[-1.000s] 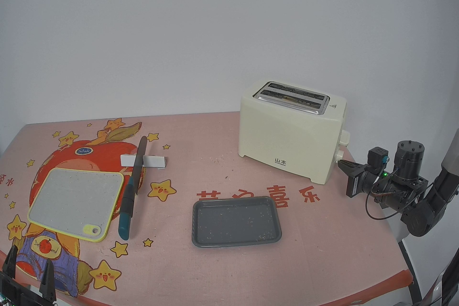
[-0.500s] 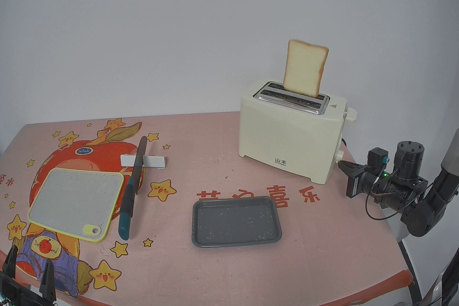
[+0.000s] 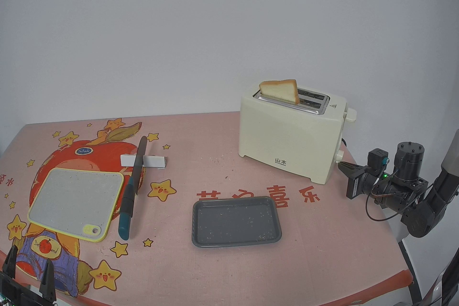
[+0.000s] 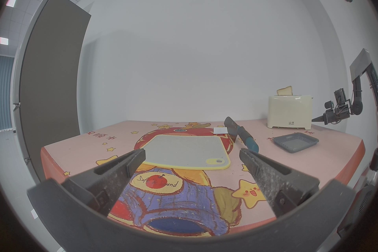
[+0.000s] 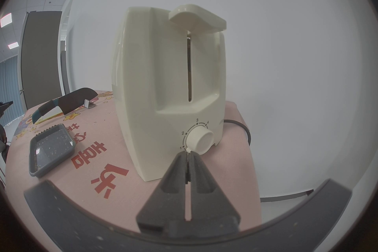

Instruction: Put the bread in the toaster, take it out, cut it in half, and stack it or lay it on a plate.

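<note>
The cream toaster (image 3: 291,135) stands at the table's back right, its lever (image 3: 351,114) up. A slice of bread (image 3: 279,90) lies tilted across the top, at the left end of the slots. My right gripper (image 3: 345,167) is shut on the small tab of the toaster's dial (image 5: 199,139), below the raised lever (image 5: 197,19). The left gripper (image 4: 193,170) is open and empty at the table's front left edge, short of the cutting board (image 4: 185,150). A dark grey tray-like plate (image 3: 236,221) lies in front of the toaster.
A knife (image 3: 131,187) with a teal handle lies right of the cutting board (image 3: 76,202), its blade propped on a small white rest (image 3: 143,161). The toaster's cord (image 5: 240,128) runs behind it near the table's right edge.
The lever sprang up and the bread shot out of the slot into the air, then dropped back and came to rest tilted on the toaster's top. Neither arm moved.
</note>
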You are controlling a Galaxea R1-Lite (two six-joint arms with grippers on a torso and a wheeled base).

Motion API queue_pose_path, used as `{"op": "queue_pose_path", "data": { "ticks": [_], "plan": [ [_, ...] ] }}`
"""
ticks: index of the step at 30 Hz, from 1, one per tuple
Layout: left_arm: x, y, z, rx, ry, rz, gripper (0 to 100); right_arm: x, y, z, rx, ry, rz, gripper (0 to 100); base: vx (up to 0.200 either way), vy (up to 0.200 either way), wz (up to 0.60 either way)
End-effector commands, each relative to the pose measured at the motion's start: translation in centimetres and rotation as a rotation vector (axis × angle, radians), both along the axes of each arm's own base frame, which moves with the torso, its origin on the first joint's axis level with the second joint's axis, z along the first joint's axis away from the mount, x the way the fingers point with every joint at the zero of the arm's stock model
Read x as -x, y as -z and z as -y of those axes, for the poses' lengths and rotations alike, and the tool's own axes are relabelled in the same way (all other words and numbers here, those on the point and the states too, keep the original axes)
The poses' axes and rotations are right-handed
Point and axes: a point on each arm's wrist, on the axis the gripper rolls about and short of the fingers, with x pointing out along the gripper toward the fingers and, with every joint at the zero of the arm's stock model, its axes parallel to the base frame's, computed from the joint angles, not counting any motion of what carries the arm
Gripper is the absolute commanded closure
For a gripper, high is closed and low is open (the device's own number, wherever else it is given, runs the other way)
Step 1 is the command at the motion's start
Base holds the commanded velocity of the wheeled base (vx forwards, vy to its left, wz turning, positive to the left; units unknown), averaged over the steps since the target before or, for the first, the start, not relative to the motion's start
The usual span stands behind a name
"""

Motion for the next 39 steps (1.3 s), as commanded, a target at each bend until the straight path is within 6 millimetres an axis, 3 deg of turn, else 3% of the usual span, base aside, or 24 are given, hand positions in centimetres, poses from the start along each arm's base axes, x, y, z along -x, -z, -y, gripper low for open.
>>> {"op": "queue_pose_path", "data": {
  "ticks": [1,10,30,39],
  "plan": [
    [0.0,0.5,0.0,0.0,0.0,-0.001,0,0.0,0.0,0.0,0.0,-0.001,0.001,100,0.0,0.0,0.0],
    [0.0,0.5,0.0,0.0,0.0,-0.001,0,0.2,-0.2,0.0,0.0,-0.003,0.006,100,0.0,0.0,0.0],
    [0.0,0.5,0.0,0.0,0.0,-0.001,0,3.0,-8.0,0.2,-0.075,-0.03,0.27,100,0.0,0.0,0.0],
    [0.0,0.5,0.0,0.0,0.0,-0.001,0,3.5,-8.7,0.2,-0.078,-0.039,0.297,100,0.0,0.0,0.0]
  ]
}}
